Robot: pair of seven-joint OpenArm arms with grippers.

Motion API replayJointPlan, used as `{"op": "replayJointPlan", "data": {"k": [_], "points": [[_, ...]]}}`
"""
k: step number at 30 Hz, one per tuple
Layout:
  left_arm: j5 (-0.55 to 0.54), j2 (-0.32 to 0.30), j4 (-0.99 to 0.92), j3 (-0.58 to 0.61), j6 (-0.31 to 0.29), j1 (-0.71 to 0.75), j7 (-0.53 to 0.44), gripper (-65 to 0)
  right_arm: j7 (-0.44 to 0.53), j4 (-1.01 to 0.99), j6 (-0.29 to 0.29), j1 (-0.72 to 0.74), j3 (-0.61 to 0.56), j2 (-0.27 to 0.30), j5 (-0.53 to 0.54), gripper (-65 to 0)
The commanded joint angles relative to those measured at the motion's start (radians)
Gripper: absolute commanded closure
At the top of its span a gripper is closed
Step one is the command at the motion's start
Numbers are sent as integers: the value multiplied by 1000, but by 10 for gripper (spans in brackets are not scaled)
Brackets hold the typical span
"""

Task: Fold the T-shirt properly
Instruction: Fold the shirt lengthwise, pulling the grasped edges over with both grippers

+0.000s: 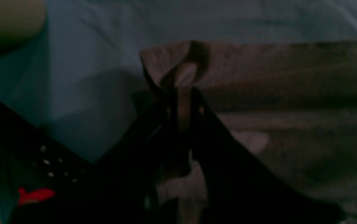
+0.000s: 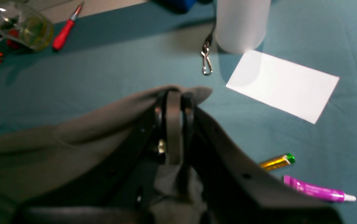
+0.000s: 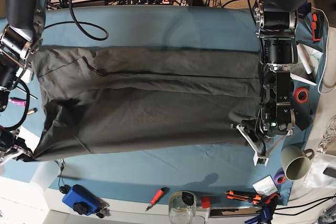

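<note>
The dark grey T-shirt (image 3: 147, 103) lies spread wide across the blue tablecloth (image 3: 157, 24), wrinkled, with a long fold line running through its middle. My left gripper (image 3: 247, 132) is at the shirt's near right corner. In the left wrist view the gripper (image 1: 183, 90) is shut on the shirt's edge (image 1: 290, 77), which bunches over the fingertips. My right gripper (image 3: 23, 155) is at the near left corner. In the right wrist view the gripper (image 2: 173, 93) is shut on a raised fold of the shirt (image 2: 72, 140).
By the right gripper lie a white card (image 2: 282, 85), a white bottle (image 2: 242, 25), a clip (image 2: 206, 59), a battery (image 2: 278, 161) and a purple tube (image 2: 315, 191). Along the front edge are a blue box (image 3: 79, 200), a red screwdriver (image 3: 156, 198), a jar (image 3: 182, 205) and a mug (image 3: 294, 163).
</note>
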Motion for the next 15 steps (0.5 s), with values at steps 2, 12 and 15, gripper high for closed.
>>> {"op": "replayJointPlan", "data": {"k": [2,12,15], "points": [[12,-8,21,-3,3,-30,26,0,-5,20,-2,38,4,28,15,0],[-23,-8,104,-4,4,-26,169,0,-126,21,-2,30,4,29,45,0],[-23,-8,129,-4,4,-16,182,0,-124,32,-1,6,4,29,76,0]]}}
